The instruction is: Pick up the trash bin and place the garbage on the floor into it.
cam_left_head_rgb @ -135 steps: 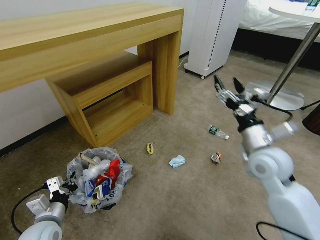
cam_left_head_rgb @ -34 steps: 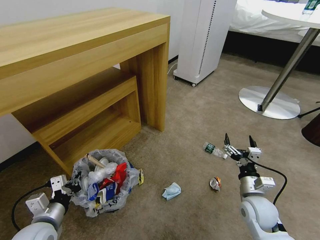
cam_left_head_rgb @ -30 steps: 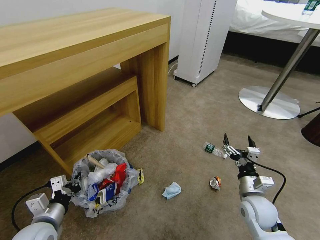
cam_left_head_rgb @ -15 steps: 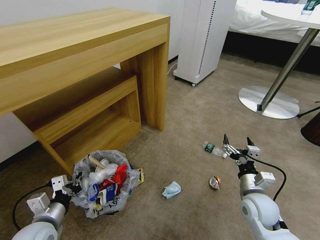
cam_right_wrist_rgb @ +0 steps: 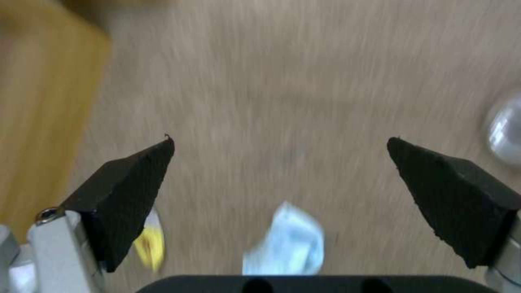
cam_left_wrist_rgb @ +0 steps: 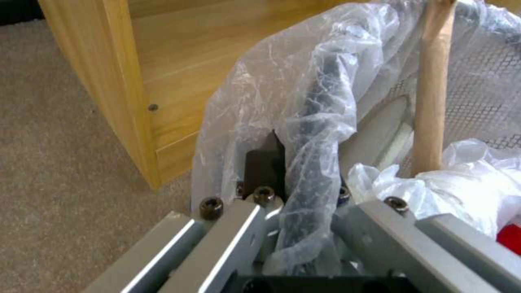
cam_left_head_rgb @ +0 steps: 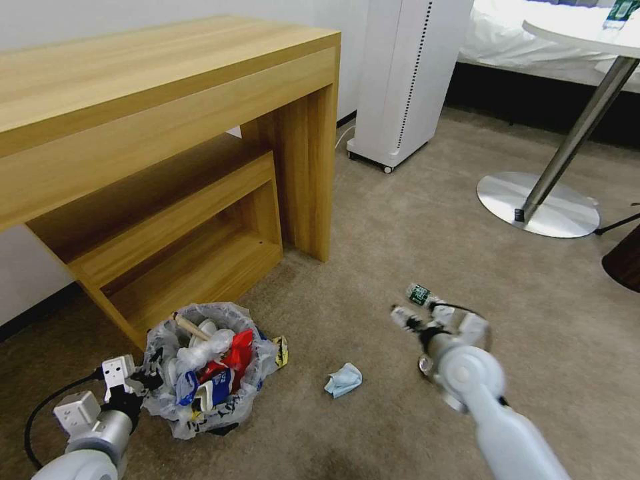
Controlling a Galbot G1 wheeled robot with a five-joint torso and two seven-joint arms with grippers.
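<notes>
The trash bin [cam_left_head_rgb: 203,370], black with a crinkly plastic liner, is heaped with litter and stands by the wooden shelf. My left gripper [cam_left_head_rgb: 135,381] is shut on its rim [cam_left_wrist_rgb: 317,106], bag pinched between the fingers; a wooden stick [cam_left_wrist_rgb: 431,93] pokes up inside. On the floor [cam_left_head_rgb: 373,227] lie a light-blue mask [cam_left_head_rgb: 343,380], a green-labelled bottle [cam_left_head_rgb: 419,294] and a yellow wrapper [cam_left_head_rgb: 283,351] against the bin. My right gripper [cam_left_head_rgb: 415,320] is open, low over the carpet, with the mask [cam_right_wrist_rgb: 287,244] and wrapper [cam_right_wrist_rgb: 147,244] just ahead of it.
A wooden desk [cam_left_head_rgb: 167,100] with a lower shelf [cam_left_head_rgb: 200,267] stands behind the bin. A white unit on wheels [cam_left_head_rgb: 407,73] is at the back. The round table's metal foot [cam_left_head_rgb: 539,203] lies far right. Open carpet surrounds the litter.
My right arm has swung left and lower, from beside the bottle toward the mask, and now covers the crushed can. The left gripper keeps its hold on the bin.
</notes>
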